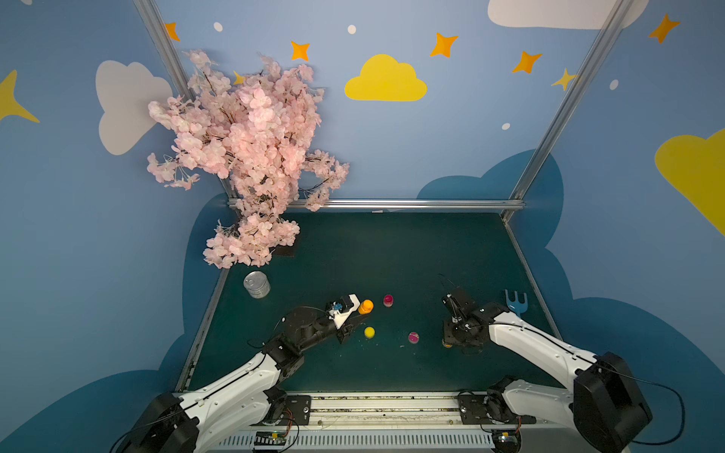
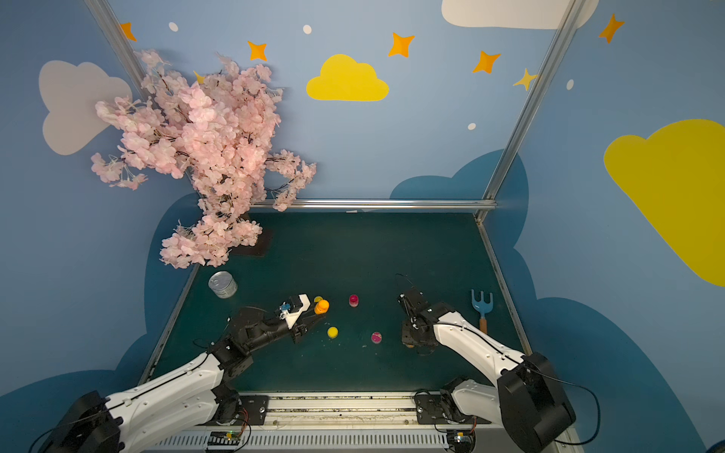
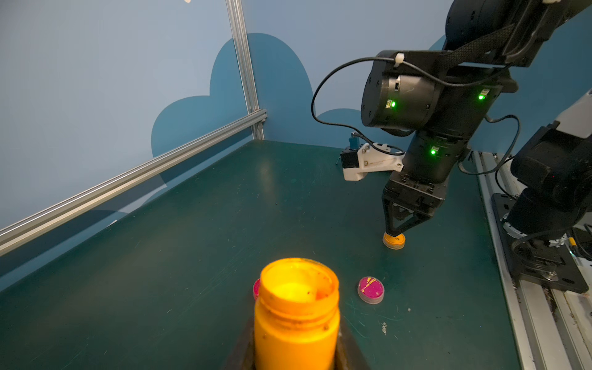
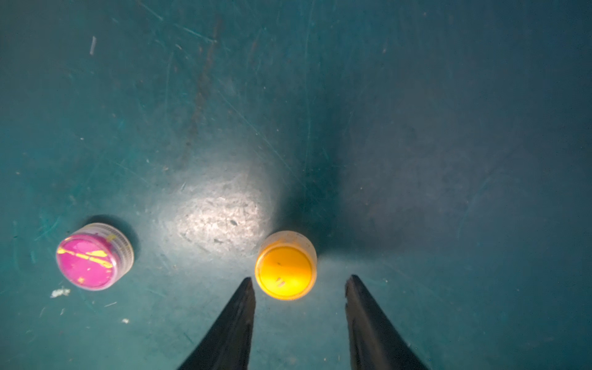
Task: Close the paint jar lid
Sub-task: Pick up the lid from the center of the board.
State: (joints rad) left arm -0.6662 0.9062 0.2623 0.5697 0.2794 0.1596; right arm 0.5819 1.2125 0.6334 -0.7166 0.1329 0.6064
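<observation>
Orange paint jar (image 3: pixel 296 317) has no lid on and is squeezed tight in the left gripper (image 3: pixel 296 350). An orange lid (image 4: pixel 286 266) lies flat on the green surface (image 4: pixel 416 128), well apart from the jar. Right gripper (image 4: pixel 300 279) points down at it, fingers partly spread, one on each side.

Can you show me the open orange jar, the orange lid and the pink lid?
orange jar (image 3: pixel 296 333), left wrist view, its front wall.
orange lid (image 4: pixel 285 267), right wrist view, its round face.
pink lid (image 4: pixel 86 261), right wrist view, its round face.
</observation>
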